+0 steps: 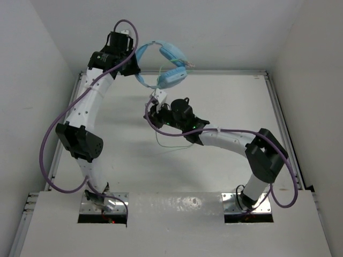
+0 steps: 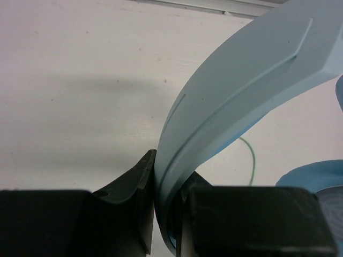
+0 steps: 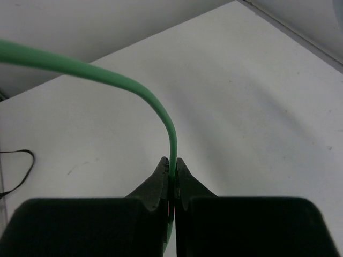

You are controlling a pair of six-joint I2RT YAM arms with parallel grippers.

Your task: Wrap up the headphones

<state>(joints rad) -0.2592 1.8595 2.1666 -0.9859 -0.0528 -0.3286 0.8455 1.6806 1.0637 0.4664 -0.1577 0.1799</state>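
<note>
my left gripper [image 2: 163, 176]: clamped on the headband [image 2: 241, 80] of the headphones [image 1: 172, 77], which I hold above the table's far edge.
my right gripper [image 3: 171, 172]: pinched tight on the green cable [image 3: 134, 85], near mid-table.
cable slack: a thin loop lies on the surface.
surface: white matte table [image 1: 236, 101].
room: plain white walls [image 1: 214, 27] on three sides.

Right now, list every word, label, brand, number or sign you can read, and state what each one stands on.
None can be read.
The headphones: plain blue headband, no print showing.
The cable: plain green, unmarked.
The left arm and right arm: no legible label in the top view.
</note>
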